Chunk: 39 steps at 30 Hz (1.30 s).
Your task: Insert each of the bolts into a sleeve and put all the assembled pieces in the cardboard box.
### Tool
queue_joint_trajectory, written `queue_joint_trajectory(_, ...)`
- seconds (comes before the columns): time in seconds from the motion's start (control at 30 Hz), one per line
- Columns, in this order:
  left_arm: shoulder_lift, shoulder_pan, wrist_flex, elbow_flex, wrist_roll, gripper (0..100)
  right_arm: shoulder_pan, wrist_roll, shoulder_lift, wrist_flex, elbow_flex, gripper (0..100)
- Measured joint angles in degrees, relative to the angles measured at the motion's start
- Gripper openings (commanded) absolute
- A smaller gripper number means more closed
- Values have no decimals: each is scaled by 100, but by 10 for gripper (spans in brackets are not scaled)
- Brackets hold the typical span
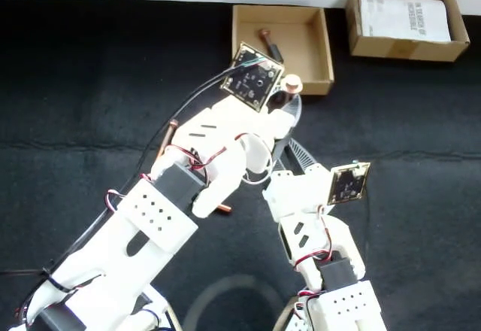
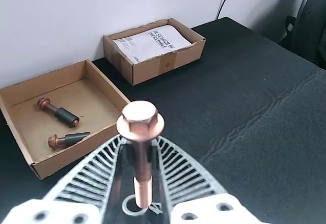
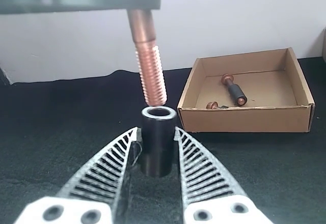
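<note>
Black desk (image 1: 75, 83) takes up most of the high view. My left arm (image 1: 150, 218) comes in from the near-left corner and stretches toward the cardboard box (image 1: 304, 37) at the back edge. The right arm (image 1: 331, 271) is shorter in frame and sits just beside it, w/ both wrists meeting in front of the box. A second box (image 1: 398, 47) w/ a booklet (image 2: 153, 39) in it stands right of the cardboard box, a bit apart.

Left gripper (image 2: 140, 145) is clamped on a copper bolt (image 2: 139, 119), head up and shank pointing straight down. Right gripper (image 3: 157, 131) is closed around a black sleeve (image 3: 158, 147), holding it upright w/ the open end up. From the right wrist cam the bolt's threaded tip sits right at the sleeve's mouth, lined up over the hole. I can't tell if it's touching the rim, but it's not sunk in.

Two assembled pieces (image 2: 57, 112) (image 2: 66, 139) are already lying on the floor of the cardboard box, near each other.

Two loose bolts are on the desk: one (image 1: 171, 137) on the far side of the left arm, and one (image 1: 223, 209) poking out from under it btw the two arms.
</note>
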Motion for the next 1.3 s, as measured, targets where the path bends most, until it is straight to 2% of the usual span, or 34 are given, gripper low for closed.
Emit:
queue_joint_trajectory(0.6,624,-220,62,-9,-141,9,-9,0,0,0,0,7)
queue_joint_trajectory(0.97,563,105,1873,-88,-193,15,-18,9,9,0,9,7)
queue_joint_trajectory(1.03,492,105,1969,-123,-202,72,-18,18,9,0,18,7)
queue_joint_trajectory(1.2,237,123,2127,-132,-193,299,18,18,9,0,18,7)
queue_joint_trajectory(1.3,44,88,2374,-123,-176,302,-9,18,9,9,18,7)
